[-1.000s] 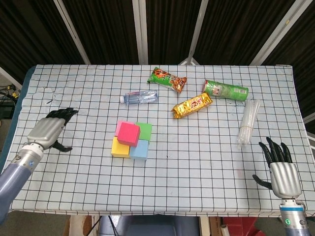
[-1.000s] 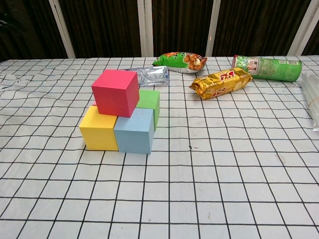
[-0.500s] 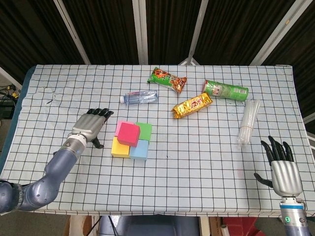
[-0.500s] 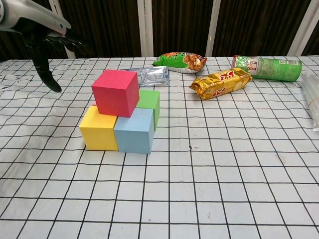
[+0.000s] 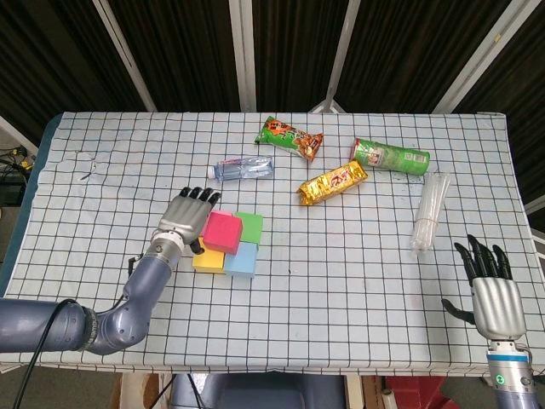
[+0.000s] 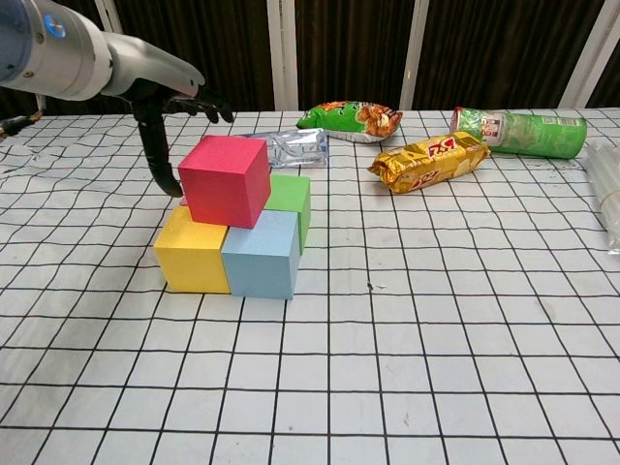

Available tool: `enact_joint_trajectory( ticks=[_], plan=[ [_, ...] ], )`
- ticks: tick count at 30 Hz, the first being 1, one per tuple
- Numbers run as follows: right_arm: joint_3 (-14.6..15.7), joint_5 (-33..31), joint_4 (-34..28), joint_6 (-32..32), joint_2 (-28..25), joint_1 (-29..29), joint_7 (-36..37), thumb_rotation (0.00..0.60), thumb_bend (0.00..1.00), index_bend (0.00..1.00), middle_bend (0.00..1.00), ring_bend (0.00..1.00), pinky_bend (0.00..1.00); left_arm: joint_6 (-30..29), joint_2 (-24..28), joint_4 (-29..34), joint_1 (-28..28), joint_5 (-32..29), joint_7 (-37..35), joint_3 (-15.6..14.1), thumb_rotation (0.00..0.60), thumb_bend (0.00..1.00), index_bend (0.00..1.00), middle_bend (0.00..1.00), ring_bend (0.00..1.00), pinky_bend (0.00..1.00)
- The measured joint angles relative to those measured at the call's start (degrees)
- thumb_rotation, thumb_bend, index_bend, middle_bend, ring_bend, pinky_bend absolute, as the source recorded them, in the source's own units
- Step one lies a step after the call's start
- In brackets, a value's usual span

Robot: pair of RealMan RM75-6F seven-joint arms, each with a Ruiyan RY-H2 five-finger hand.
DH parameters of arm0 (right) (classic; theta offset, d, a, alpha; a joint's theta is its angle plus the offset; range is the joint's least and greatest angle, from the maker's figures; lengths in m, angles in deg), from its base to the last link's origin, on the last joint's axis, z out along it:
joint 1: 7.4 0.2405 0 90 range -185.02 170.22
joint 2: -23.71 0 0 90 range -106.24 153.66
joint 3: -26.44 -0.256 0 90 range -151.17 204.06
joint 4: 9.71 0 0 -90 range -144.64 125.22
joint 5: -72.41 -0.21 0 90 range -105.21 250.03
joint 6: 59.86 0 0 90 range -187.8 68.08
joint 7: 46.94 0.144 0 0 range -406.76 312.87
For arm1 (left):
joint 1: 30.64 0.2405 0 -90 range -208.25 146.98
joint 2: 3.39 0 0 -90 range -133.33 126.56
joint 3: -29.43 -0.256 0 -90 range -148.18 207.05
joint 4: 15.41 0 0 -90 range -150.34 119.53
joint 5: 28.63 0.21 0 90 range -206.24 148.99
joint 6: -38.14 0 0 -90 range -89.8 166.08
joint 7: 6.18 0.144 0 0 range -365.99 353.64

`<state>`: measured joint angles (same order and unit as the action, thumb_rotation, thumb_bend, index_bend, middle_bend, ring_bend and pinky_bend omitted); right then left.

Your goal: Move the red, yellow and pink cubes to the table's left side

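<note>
We found left hand point(image 5: 189, 217) open, fingers spread beside red cube point(image 5: 222, 232); right hand point(image 5: 492, 294) open, idle. Risk: off-centre grip topples stack.

A tabletop point(image 5: 341, 281) covered in a white cloth printed with a black grid fills most of both views; the cloth lies slightly wrinkled toward its far left corner. Behind it hangs a dark, pleated curtain point(image 5: 179, 51), crossed by pale metal frame bars point(image 5: 243, 51) that run upright and slanted. Light falls evenly and casts soft shadows. Below the near edge, a strip of floor shows dimly.
</note>
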<state>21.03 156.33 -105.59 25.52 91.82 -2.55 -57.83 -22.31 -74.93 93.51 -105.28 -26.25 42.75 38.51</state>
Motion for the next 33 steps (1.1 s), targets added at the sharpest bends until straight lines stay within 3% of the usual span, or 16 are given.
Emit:
enact_joint_trajectory(
  ticks=[13,23,33],
  plan=[
    [-0.04,-0.50,-0.50,-0.13,-0.36,-0.05,0.29,0.600,0.06,0.12,0.03,0.10,0.00,-2.96,-5.60,-2.79,-1.22,3.96,1.42,-0.06,0.600,0.11,0.16,0.21,0.00,0.00],
    [-0.02,-0.57,-0.85,-0.15,-0.80,-0.10,1.01,0.600,0.06,0.12,0.03,0.10,0.00,-2.13,-6.59,-3.65,-0.71,7.18,0.52,0.12,0.600,0.23,0.47,0.43,0.07,0.00],
    [0.14,-0.42,-0.92,-0.56,-0.98,0.10,1.53,0.600,0.06,0.12,0.03,0.10,0.00,-4.79,-5.60,-3.85,1.24,12.05,-1.11,0.03,0.600,0.25,0.50,0.45,0.08,0.00]
  ],
)
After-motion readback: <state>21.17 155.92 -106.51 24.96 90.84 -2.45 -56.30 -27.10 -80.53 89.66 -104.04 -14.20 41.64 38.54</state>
